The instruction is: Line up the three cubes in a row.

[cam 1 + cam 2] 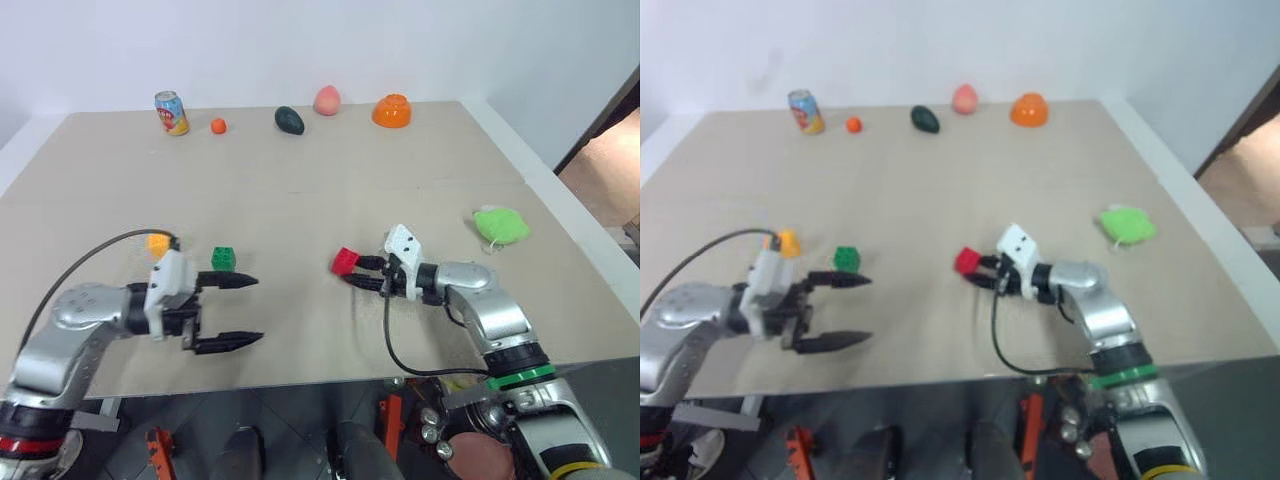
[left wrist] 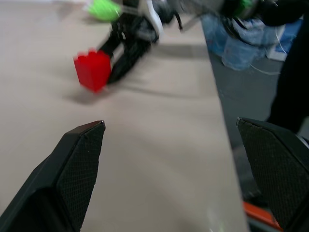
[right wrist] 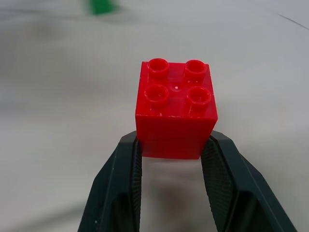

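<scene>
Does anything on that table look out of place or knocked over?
Nothing looks spilled or broken. The red cube sits apart from the green cube and yellow cube, pinched in the right gripper and tilted.

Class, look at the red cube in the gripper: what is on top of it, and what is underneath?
Four round studs top the red cube, clamped in the right gripper. Underneath, its bottom face is hidden; only table shows around it.

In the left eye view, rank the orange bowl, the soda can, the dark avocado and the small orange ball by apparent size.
1. orange bowl
2. soda can, close to the bowl, so that order is unsure
3. dark avocado
4. small orange ball
</scene>
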`<state>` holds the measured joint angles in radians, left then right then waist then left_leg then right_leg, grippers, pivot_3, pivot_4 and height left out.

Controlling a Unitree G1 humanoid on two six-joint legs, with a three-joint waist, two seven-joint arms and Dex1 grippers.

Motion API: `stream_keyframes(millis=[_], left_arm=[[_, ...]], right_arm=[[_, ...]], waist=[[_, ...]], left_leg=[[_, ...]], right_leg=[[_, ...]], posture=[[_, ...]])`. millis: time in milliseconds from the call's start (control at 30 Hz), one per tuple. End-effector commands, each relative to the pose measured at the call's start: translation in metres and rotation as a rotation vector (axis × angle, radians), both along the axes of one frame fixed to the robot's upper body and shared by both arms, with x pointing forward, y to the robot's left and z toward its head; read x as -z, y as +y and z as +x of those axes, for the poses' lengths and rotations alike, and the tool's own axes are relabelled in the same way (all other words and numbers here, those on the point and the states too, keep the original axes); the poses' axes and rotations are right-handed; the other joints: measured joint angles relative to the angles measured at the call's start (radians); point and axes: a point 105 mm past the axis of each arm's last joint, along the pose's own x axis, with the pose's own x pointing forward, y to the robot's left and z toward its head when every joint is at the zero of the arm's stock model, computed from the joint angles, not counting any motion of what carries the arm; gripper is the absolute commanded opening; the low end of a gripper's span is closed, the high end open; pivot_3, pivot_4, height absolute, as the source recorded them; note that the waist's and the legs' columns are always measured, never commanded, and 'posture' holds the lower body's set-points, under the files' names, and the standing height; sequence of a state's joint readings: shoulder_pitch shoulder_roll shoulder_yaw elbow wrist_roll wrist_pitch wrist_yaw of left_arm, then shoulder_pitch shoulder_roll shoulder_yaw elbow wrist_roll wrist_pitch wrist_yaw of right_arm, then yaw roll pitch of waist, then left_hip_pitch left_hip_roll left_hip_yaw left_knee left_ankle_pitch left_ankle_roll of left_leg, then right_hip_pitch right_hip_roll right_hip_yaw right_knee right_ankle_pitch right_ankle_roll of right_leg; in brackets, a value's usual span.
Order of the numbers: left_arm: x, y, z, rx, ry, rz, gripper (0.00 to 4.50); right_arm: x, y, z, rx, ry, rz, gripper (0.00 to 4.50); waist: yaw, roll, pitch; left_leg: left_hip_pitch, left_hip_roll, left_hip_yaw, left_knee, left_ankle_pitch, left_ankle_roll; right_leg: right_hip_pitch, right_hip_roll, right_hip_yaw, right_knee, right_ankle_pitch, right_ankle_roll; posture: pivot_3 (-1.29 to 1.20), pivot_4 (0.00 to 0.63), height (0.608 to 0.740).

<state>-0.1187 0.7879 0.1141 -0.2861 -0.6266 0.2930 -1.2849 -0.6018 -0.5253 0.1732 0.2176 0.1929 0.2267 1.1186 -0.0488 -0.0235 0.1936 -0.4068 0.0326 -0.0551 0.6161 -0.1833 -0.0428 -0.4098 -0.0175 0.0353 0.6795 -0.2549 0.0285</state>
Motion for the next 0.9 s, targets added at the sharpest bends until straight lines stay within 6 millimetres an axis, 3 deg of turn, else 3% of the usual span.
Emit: stream_keyframes(millis=[33,333,667,900], left_arm=[[-0.009,0.007,-0.018,0.021,-0.016,0.017,4.5],[-0.006,0.012,-0.046,-0.045,0.013,0.012,4.5],[-0.009,0.015,-0.05,-0.105,0.013,0.003,4.5],[-0.011,0.013,-0.044,-0.1,0.015,-0.008,4.5]], right_arm=[[-0.013,0.01,-0.002,-0.144,-0.056,-0.025,1.19],[0.006,0.011,-0.006,-0.358,-0.066,-0.175,1.19],[0.018,-0.027,0.004,-0.326,-0.033,-0.268,1.19],[0.024,-0.03,0.0,-0.335,-0.004,-0.282,1.19]], waist=[[0.0,-0.001,0.001],[0.003,-0.002,0.006],[0.005,-0.001,0.007],[0.006,-0.001,0.007]], left_leg=[[0.0,0.001,0.0,0.0,0.0,0.0],[0.0,0.001,0.0,0.0,0.0,0.0],[0.0,0.0,0.0,0.0,0.0,0.0],[0.0,-0.002,0.0,0.002,0.0,-0.001]], right_leg=[[0.0,0.001,0.0,0.0,0.0,-0.001],[0.0,0.0,-0.001,0.0,-0.001,-0.001],[0.001,-0.001,-0.001,0.0,-0.001,-0.002],[0.002,-0.004,0.0,0.0,-0.001,-0.001]], posture=[[0.0,0.15,0.738],[0.0,0.15,0.738],[0.0,0.15,0.738],[0.0,0.15,0.738]])
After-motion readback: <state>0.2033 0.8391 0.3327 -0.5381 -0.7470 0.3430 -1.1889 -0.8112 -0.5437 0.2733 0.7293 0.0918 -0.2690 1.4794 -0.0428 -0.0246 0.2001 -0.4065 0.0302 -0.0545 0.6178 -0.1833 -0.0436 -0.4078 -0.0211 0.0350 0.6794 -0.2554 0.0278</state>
